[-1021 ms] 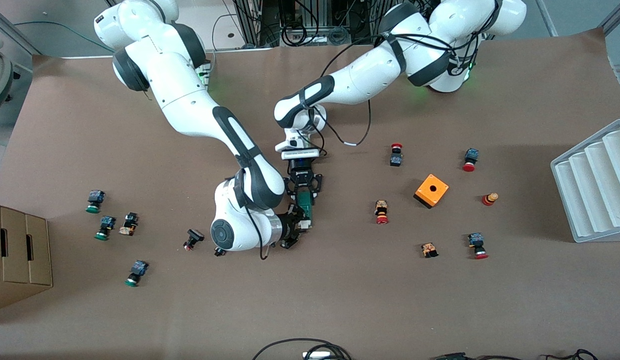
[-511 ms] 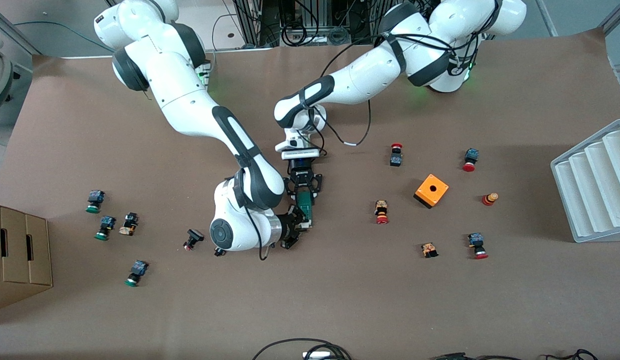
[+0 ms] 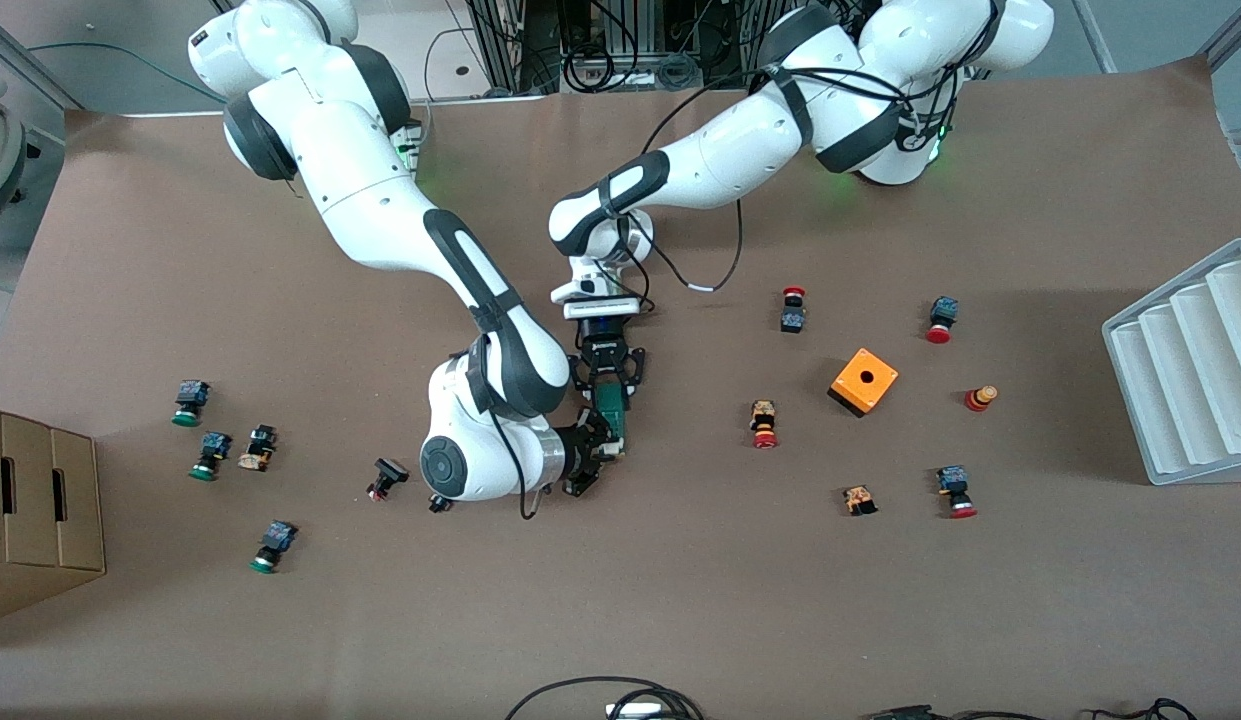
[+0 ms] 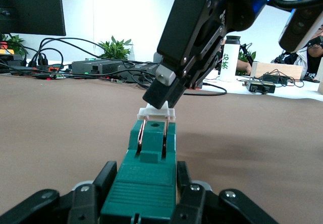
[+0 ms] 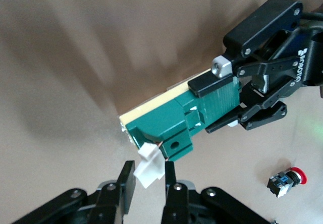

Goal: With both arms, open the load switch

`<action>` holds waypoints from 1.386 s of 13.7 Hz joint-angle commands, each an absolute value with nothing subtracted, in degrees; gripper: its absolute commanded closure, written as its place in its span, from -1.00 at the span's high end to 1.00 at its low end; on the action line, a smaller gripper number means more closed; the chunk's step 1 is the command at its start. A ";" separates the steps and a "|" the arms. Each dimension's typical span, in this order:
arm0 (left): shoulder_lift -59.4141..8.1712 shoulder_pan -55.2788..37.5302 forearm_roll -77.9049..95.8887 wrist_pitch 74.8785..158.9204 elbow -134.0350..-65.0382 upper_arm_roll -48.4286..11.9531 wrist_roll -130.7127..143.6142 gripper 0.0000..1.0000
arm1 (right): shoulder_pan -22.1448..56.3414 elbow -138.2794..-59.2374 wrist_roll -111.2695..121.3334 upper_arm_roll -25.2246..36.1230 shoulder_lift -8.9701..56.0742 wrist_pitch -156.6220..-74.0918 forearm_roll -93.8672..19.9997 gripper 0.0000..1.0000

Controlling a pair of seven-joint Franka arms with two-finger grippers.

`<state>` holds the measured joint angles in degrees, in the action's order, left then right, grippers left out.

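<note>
The load switch (image 3: 610, 412), a slim dark-green block, is held just above the middle of the table. My left gripper (image 3: 608, 398) is shut on the body of the switch (image 4: 149, 173), one finger on each long side. The white lever (image 5: 150, 168) sticks out of the switch's free end. My right gripper (image 5: 149, 176) is shut on that lever, which fills the gap between its two fingers. In the left wrist view the right gripper (image 4: 160, 95) comes down onto the lever (image 4: 157, 114) from above. The right wrist view shows the left gripper (image 5: 217, 103) clamping the green body (image 5: 186, 115).
An orange box (image 3: 864, 380) and red-capped push-buttons (image 3: 764, 423) lie toward the left arm's end, and a white ribbed tray (image 3: 1185, 370) stands at that edge. Green-capped push-buttons (image 3: 213, 453) and a cardboard box (image 3: 35, 510) are at the right arm's end. A small black button (image 3: 385, 477) lies beside the right arm's wrist.
The right gripper's fingers have closed in on the white lever. The right wrist has shifted very slightly. The left arm and the switch have stayed put.
</note>
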<state>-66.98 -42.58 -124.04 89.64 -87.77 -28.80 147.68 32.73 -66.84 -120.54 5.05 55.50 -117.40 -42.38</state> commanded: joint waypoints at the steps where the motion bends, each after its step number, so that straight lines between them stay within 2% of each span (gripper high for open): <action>1: -72.25 -43.68 -124.89 90.62 -85.96 -29.00 150.29 0.10 | 32.96 -69.08 -120.76 3.78 52.47 -116.02 -42.28 -0.40; 12: -72.33 -43.86 -124.80 90.62 -85.96 -29.00 150.29 0.10 | 33.14 -71.10 -120.32 2.82 52.29 -116.28 -38.23 -0.40; 19: -72.33 -43.86 -124.72 90.62 -86.04 -29.00 150.29 0.10 | 32.96 -73.65 -119.27 2.20 49.66 -116.02 -38.15 -0.40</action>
<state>-66.99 -42.60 -124.04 89.60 -87.76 -28.80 147.70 33.40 -69.44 -119.92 3.48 53.01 -117.36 -39.39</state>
